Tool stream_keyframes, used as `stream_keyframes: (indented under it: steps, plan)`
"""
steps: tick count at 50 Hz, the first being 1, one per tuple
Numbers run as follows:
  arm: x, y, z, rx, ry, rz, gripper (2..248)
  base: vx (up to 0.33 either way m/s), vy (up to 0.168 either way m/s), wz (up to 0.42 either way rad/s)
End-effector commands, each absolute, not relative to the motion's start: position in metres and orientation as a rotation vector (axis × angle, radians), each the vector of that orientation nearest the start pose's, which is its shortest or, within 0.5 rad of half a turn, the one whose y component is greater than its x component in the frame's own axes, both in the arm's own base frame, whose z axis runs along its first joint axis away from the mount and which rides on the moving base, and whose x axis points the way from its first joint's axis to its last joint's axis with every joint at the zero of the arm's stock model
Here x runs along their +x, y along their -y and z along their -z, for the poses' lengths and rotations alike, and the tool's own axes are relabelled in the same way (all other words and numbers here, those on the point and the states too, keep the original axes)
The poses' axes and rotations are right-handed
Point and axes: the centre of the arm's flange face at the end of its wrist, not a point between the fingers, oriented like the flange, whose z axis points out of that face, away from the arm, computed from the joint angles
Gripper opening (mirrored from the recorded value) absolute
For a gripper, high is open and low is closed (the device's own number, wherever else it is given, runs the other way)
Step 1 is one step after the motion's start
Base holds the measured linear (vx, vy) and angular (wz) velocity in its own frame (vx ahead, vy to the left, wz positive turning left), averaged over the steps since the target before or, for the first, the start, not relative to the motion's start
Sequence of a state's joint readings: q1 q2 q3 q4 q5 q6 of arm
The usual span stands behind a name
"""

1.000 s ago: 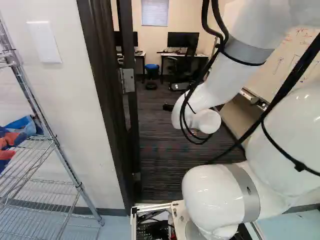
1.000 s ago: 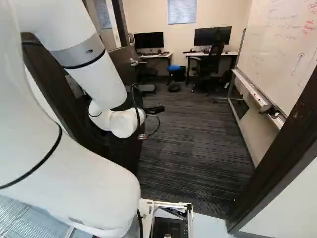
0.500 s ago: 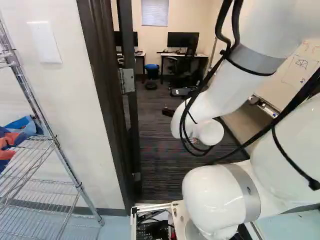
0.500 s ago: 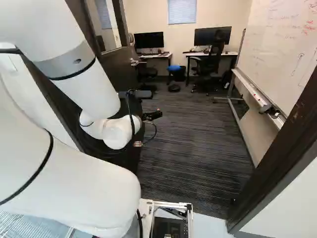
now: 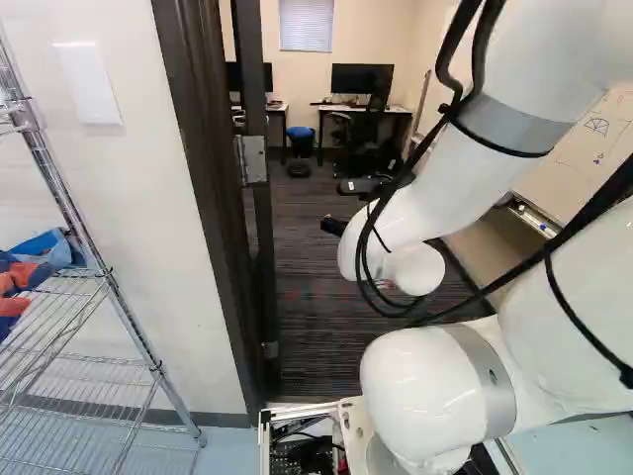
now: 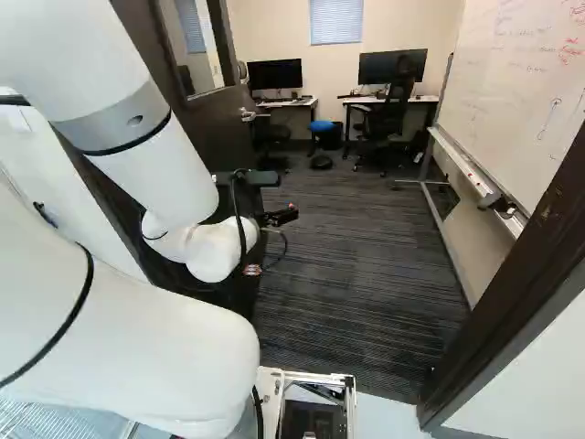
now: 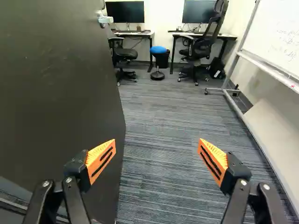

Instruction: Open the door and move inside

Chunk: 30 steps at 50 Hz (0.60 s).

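My end effector is spread wide, its two orange pads well apart, with the striped carpet visible ahead between them. The door I am to open already stands ajar into the room, at the left of the right base view, beyond my arm. Its dark panel fills the space beside my end effector in the wrist view, and one finger overlaps it there; I cannot tell whether the two touch. The door handle is on the panel's far part, and a metal hinge shows in the left base view.

The doorway is bounded by a dark door frame at the right of the right base view. Farther in, a whiteboard stands along that same side. At the back of the room, two monitors stand on separate benches, with two office chairs near them and a blue-topped stool between. Above, blinds cover a window. At the left of the left base view, a wire shelf carries blue and red fabric, near a wall with a switch plate.
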<state>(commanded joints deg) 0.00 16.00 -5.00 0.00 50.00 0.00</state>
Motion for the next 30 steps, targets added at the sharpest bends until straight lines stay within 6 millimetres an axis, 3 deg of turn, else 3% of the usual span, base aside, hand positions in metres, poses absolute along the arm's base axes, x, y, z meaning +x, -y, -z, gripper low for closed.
stream_keyframes:
  steps: [8, 30]
  plan:
    - [0.2703, 0.0000, -0.3656, -2.558, 0.000, 1.824, 247, 0.025, -0.001, -0.065]
    - [0.2703, 0.0000, -0.3656, -2.558, 0.000, 1.824, 247, 0.001, -0.053, -0.210]
